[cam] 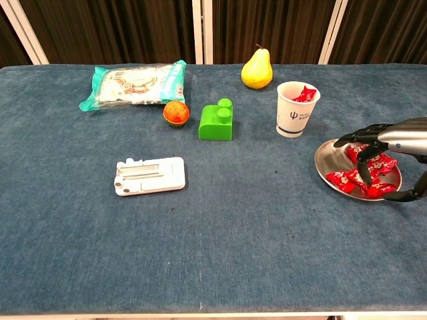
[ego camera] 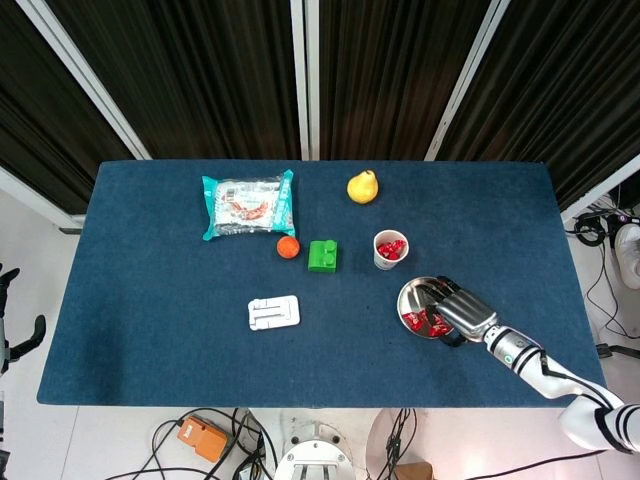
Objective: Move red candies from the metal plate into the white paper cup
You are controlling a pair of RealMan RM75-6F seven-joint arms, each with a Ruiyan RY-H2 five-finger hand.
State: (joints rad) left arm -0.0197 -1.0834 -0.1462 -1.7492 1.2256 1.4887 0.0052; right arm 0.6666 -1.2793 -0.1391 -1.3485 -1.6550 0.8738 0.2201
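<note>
Red candies (cam: 363,179): crinkled, glossy red wrappers piled in the metal plate (cam: 327,160), toward the table's right edge; more red wrappers poke out of the white paper cup (cam: 295,110).
Metal plate: shallow, round, shiny steel, at the cup's 5 o'clock, just beside it.
White paper cup: upright, smooth, with a small dark logo.
Right hand (cam: 383,143): dark fingers (cam: 365,161) curl down among the candies; whether they pinch 1 cannot be told.
Table (ego camera: 150,300): dark blue, felt-like cloth; black curtains with white frames behind, cables on the floor.
Others: yellow pear (ego camera: 362,186) at the cup's 11 o'clock; green block (ego camera: 322,255), orange ball (ego camera: 288,247), snack packet (ego camera: 247,203), white flat stand (ego camera: 273,313).
</note>
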